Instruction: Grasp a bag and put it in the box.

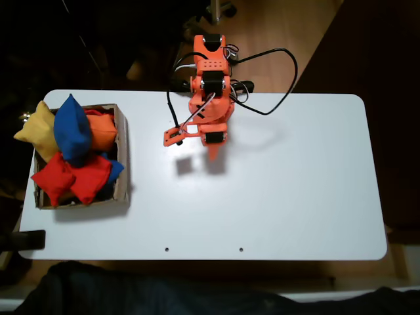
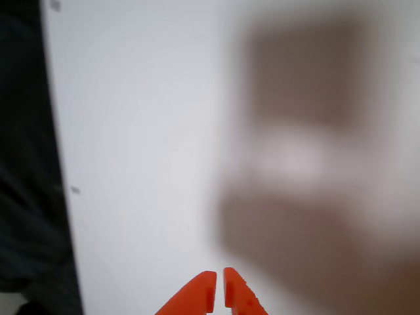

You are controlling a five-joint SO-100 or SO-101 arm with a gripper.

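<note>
A royal-blue bag (image 1: 72, 129) lies on top of a heap of beanbags in the brown cardboard box (image 1: 123, 172) at the table's left end in the fixed view. Red, orange and yellow beanbags crowd around it, and a bit of a second blue bag (image 1: 114, 168) peeks out at the box's right wall. My orange arm is folded near the table's back edge, well right of the box. Its gripper (image 1: 214, 153) points down at bare table. In the wrist view the gripper (image 2: 219, 279) has its jaws shut, with nothing between them, above the white surface.
The yellow beanbag (image 1: 36, 131) hangs over the box's left rim. Black cables (image 1: 275, 79) loop behind the arm's base. The white table (image 1: 282, 197) stretches to the right and front of the arm. A dark cloth (image 1: 131, 289) lies along the front edge.
</note>
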